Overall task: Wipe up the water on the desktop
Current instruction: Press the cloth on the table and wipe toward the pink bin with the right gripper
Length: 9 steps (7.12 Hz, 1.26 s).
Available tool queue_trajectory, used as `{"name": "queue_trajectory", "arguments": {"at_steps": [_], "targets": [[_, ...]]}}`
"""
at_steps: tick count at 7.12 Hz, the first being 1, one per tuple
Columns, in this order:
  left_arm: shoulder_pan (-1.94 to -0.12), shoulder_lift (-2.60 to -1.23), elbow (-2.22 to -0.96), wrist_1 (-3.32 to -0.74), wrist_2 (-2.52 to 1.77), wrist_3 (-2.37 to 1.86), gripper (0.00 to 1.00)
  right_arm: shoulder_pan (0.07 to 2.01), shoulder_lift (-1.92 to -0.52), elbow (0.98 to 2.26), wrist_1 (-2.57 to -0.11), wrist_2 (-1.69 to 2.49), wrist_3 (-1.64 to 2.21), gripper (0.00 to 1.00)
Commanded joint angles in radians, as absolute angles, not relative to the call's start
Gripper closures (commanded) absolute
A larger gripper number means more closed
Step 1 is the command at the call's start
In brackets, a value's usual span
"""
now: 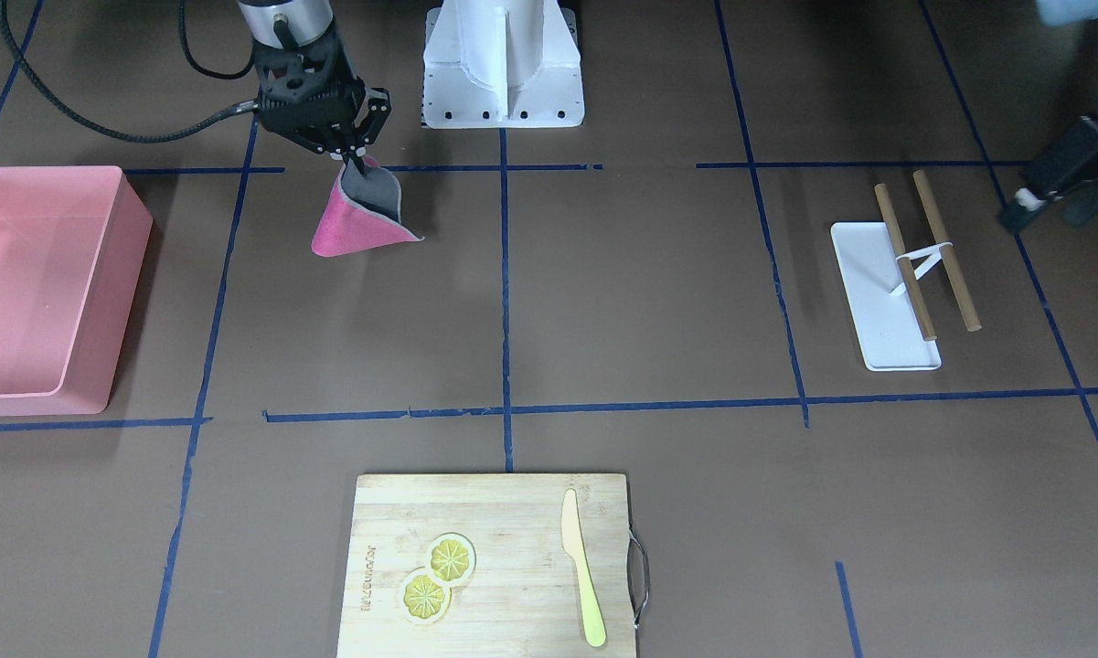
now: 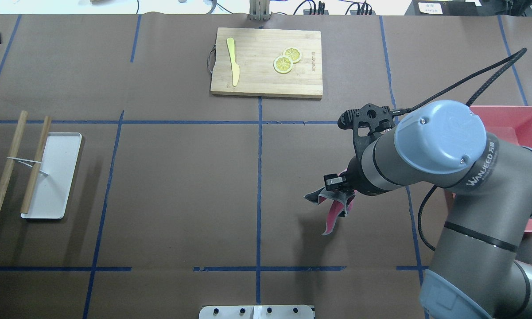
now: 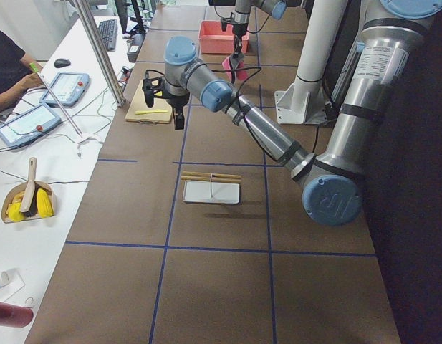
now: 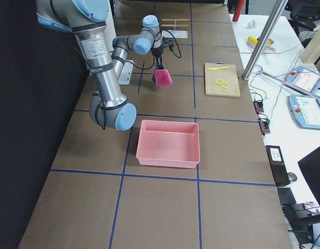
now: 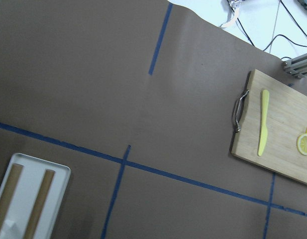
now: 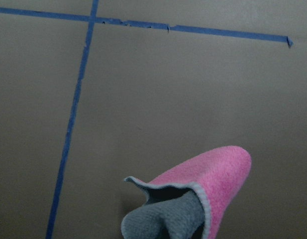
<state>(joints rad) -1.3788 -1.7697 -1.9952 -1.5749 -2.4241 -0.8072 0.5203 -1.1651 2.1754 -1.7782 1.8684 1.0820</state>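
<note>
**Now a cloth hangs from the right hand over the worktop**

Over on the left, a small white tray (image 2: pixel 60 177) lies flat on the brown worktop (image 2: pixel 181 186). Two wooden sticks (image 2: pixel 9 161) run side by side there, joined by a thin white support. The support holds both sticks up above the tray. The left hand (image 3: pixel 179 123) hangs high above this part of the worktop and grips nothing that I can see. Its fingers stand wide open.

Blue tape lines (image 2: pixel 259 177) cross the worktop, which spreads under everything and fills most of each view. At the far edge, about the middle, sits a bamboo cutting board (image 2: pixel 266 79). A yellow knife (image 2: pixel 233 62) lies on it near the handle end, and two lemon slices (image 2: pixel 283 64) overlap each other further along.

Right of the centre line, the right hand (image 1: pixel 352 163) points down, its fingers pinched on the top of a cloth (image 1: pixel 361 224). The cloth is pink outside and grey inside, and it droops from them in a loose cone. Its lower edge hangs clear of the worktop.

Furthest right, a pink bin (image 1: pixel 91 274) stands on the worktop, well apart from the cloth.
</note>
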Motion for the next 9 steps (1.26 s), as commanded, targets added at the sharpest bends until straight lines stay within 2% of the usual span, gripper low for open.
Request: {"name": "queue_trajectory", "arguments": {"at_steps": [1,4,8,9], "targets": [[-1.411,-1.648,-1.991,-1.571,-2.357,-0.605,0.0,0.522,-1.16,2.094,-1.778,1.958,1.083,1.0],[-1.41,-1.629,-1.983,-1.577,-2.355,-0.583,0.0,0.558,-1.161,1.941,-1.761,2.006,1.069,1.0],[-1.41,-1.631,-1.994,-1.569,-2.364,-0.584,0.0,0.753,-1.166,1.653,-1.554,2.028,1.04,1.0],[-1.41,-1.631,-1.993,-1.569,-2.364,-0.584,0.0,0.797,-1.164,1.617,-1.542,2.029,0.999,1.0]]}}
